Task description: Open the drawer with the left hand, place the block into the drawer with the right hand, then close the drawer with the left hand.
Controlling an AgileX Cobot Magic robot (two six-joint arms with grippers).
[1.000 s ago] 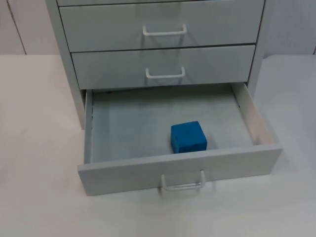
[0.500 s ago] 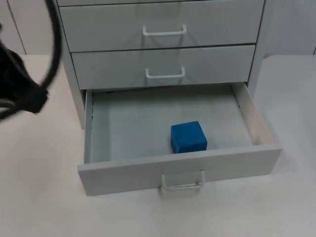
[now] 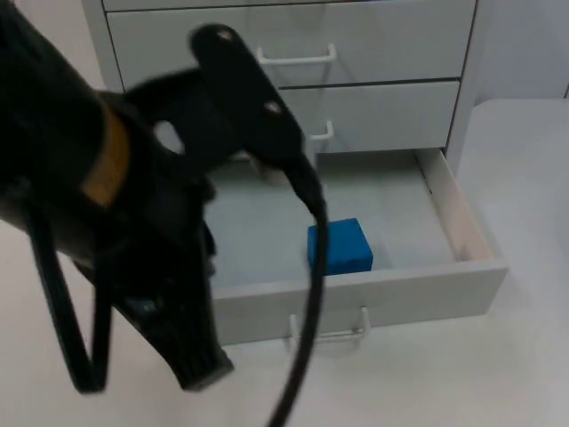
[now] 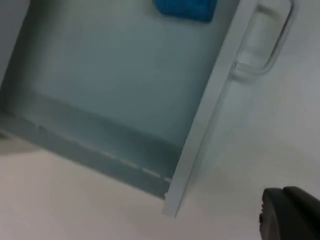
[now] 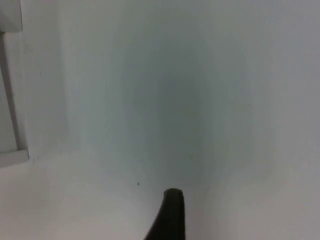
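Left gripper (image 3: 191, 360) has swung in before the open drawer (image 3: 356, 298), blue block (image 3: 339, 246) inside; fingers' state unclear. Closing remains.

Left arm (image 3: 133, 213): black, bulky rounded links; one orange-yellow band round a link; flat black bracket bearing small pale screw heads. Fingertip: matte black, blunt.

White table (image 3: 498, 374) with a cabinet.
The grey drawer cabinet (image 3: 382, 53) stands directly on it.
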